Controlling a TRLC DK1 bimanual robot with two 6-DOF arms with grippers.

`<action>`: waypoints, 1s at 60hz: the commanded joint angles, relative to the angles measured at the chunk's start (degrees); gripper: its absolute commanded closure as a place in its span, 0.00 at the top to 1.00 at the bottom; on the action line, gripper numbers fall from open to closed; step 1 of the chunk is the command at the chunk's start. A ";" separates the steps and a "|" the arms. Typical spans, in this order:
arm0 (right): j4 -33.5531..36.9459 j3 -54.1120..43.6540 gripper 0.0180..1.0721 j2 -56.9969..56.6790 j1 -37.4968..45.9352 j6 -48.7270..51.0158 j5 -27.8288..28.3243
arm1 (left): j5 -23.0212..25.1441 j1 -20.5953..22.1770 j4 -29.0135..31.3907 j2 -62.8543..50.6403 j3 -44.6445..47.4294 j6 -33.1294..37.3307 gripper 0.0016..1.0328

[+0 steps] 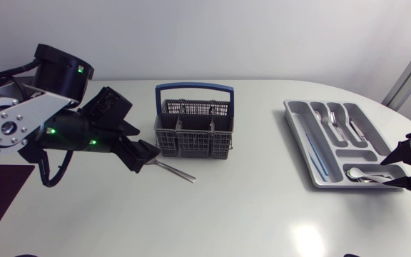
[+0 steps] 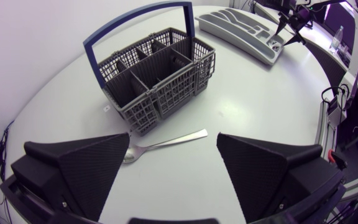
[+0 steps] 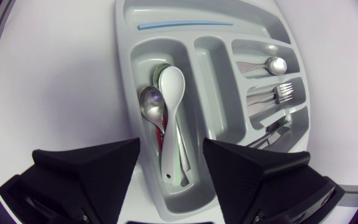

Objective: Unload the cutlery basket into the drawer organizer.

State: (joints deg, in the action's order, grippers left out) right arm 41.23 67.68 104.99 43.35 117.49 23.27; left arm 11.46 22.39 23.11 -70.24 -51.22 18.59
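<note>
Left fingers [image 2: 86,168] apart over spoon [image 2: 166,142], white table [image 2: 260,112]

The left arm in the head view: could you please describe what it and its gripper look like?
The left arm has a silver-grey link with a ring of bolts, black joints with small green lights, and a black cable looping beneath. Its gripper is matte black; the two fingers are broad wedges with finely textured faces.

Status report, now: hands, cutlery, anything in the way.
Left hand open, over spoon lying on table beside basket. Right hand open above organizer, spoon compartment. Basket looks empty. No obstruction seen.
</note>
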 commanded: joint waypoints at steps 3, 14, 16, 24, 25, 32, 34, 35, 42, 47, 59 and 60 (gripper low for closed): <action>0.43 -6.16 0.91 -7.34 -2.84 -2.09 0.20 | -0.21 -1.30 0.53 1.51 3.06 2.86 0.96; -0.72 -13.80 0.91 -18.51 -11.10 -11.14 1.25 | -0.04 -3.14 0.44 2.74 5.25 4.17 0.96; -0.72 -15.12 0.91 -20.79 -13.38 -13.52 1.25 | 0.05 -3.58 0.44 3.00 5.69 4.44 0.96; -0.89 -19.08 0.94 -27.47 -22.26 -21.78 1.34 | 0.23 -4.64 0.18 3.88 6.92 4.70 0.96; -1.16 -19.60 0.95 -28.44 -24.11 -23.89 1.25 | 0.23 -4.64 0.18 3.88 7.01 4.70 0.96; -2.12 -20.48 0.95 -30.72 -35.97 -36.19 -0.42 | 0.31 -5.78 -0.26 4.06 7.89 4.53 0.96; -2.91 -20.48 0.95 -30.90 -39.93 -40.32 -1.29 | 0.40 -5.96 -0.35 4.06 8.16 4.44 0.96; -3.26 -20.48 0.95 -30.90 -41.42 -41.99 -1.65 | 0.40 -5.96 -0.35 4.06 8.33 4.44 0.96; -6.69 -20.13 0.95 -29.84 -54.52 -55.18 -4.46 | 0.40 -7.01 -1.58 4.06 10.09 4.35 0.96; -9.42 -19.34 0.95 -27.03 -62.34 -62.82 -5.60 | 0.75 -7.45 -2.55 3.62 11.14 4.26 0.96; -13.28 -14.59 0.95 -18.68 -72.62 -75.66 -5.78 | 1.90 -7.54 -5.71 1.24 12.73 4.00 0.96; -13.72 -14.42 0.95 -18.24 -72.88 -76.36 -5.78 | 1.98 -7.63 -5.89 1.07 12.73 4.00 0.96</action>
State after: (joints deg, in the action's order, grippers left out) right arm 28.82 51.00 84.29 -27.66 46.74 17.76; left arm 12.99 15.38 18.06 -67.57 -40.42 22.33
